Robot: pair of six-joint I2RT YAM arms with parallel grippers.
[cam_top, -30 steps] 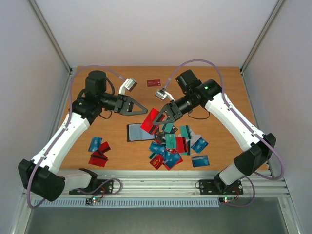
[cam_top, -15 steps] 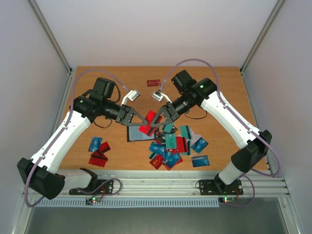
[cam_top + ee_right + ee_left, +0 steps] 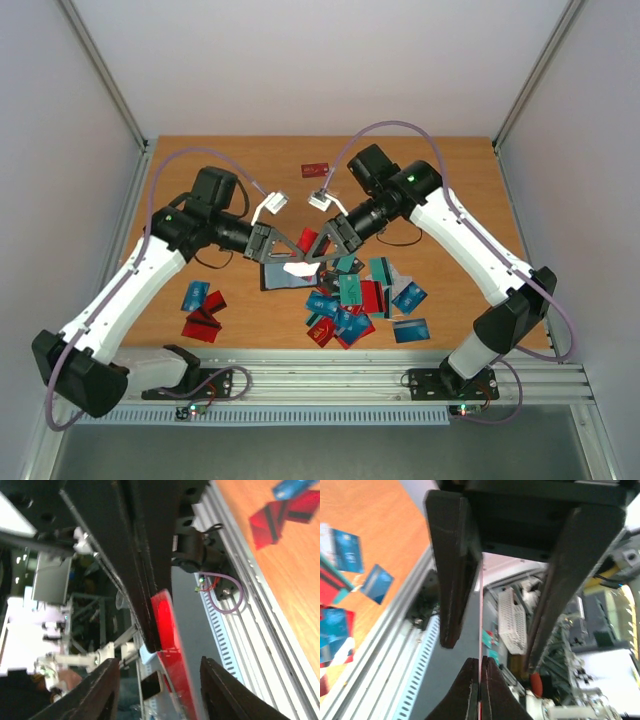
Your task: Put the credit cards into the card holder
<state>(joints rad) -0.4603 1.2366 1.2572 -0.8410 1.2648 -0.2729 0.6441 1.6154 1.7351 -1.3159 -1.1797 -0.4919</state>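
Passing 1 card between the 2 grippers is judged to be the step in hand. The thin red plastic credit card (image 3: 167, 630) is pinched edge-on by the pressed-together tips of the left gripper (image 3: 480, 661). The fingers of the right gripper (image 3: 159, 661) are spread, 1 on each side of that card; whether either touches it cannot be told. The tools are held tip to tip, and the small dark folding card holder (image 3: 275, 280) is seen on the orange-brown wooden table (image 3: 230, 170) directly below their tips; whether its pocket lies open cannot be told. A loose heap of red, teal and blue cards (image 3: 352, 300) is spread just beyond the right gripper's near side. For the next move, the right gripper would need to be drawn clear and the card lowered, edge first, into the holder, which may have to be steadied.
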